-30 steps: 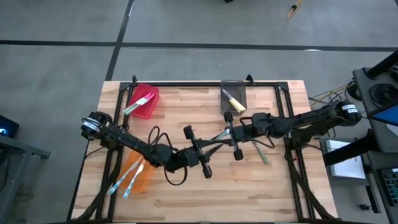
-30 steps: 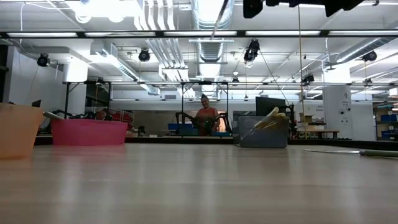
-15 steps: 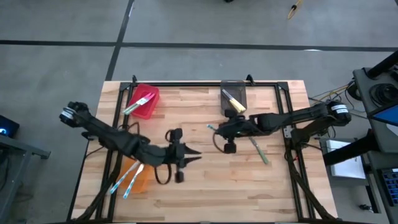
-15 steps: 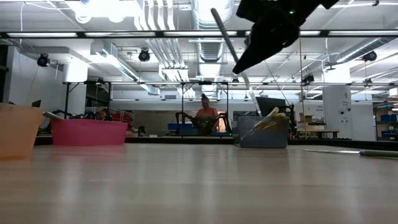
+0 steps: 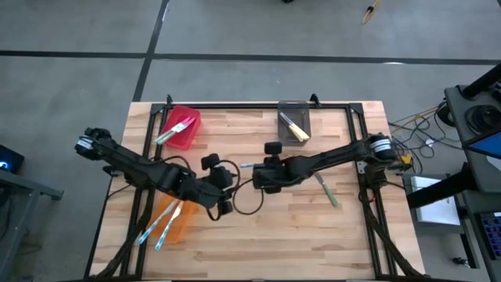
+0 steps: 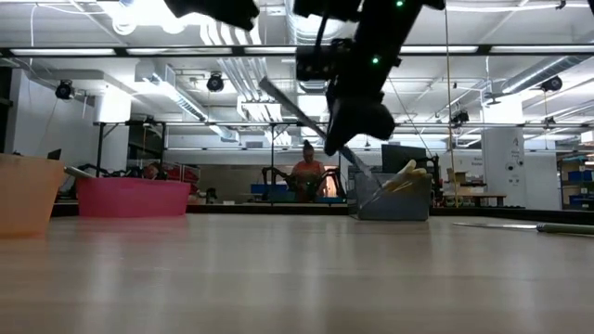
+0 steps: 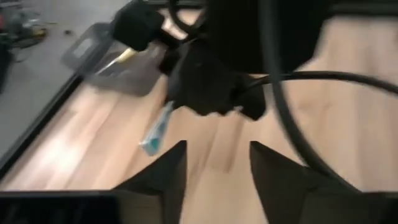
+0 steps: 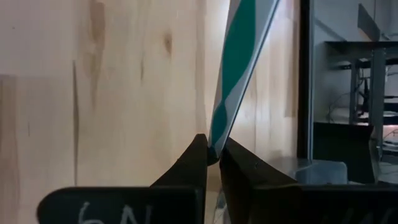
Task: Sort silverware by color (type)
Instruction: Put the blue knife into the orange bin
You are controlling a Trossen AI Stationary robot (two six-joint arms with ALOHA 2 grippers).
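While the right pincer (image 5: 257, 170) hangs above the middle of the table (image 5: 344, 243), its fingers (image 8: 193, 163) are pressed together partway along a light-blue-handled knife (image 5: 246, 165). That knife is in the air, not on the wood. From above, its long axis runs roughly along the table's length, and the free end of the handle points toward the left edge and the left pincer (image 5: 232, 182). In the level view the knife (image 6: 283, 100) is a slim slanted line, clear of the surface and tilted rather than flat. In the right wrist view the handle (image 8: 239, 68) reaches straight out past the fingertips and shows a teal band beside a pale one. The left pincer floats just beside it, nearer the left edge, and faces it. Its fingers (image 7: 165, 171) stand apart with only bare wood between them, and the pale blue handle (image 7: 155, 132) is a little ahead of them, not touching. A red bin (image 5: 186, 133) near the far left corner holds green-handled knives (image 5: 174, 131). A grey bin (image 5: 297, 113) at the middle of the far edge holds yellow-handled ones (image 5: 296, 131). An orange bin (image 5: 180, 225) toward the near left corner has light-blue knives (image 5: 159, 229) sticking out. One green-handled knife (image 5: 328, 190) lies flat on the table toward the right edge, running diagonally.
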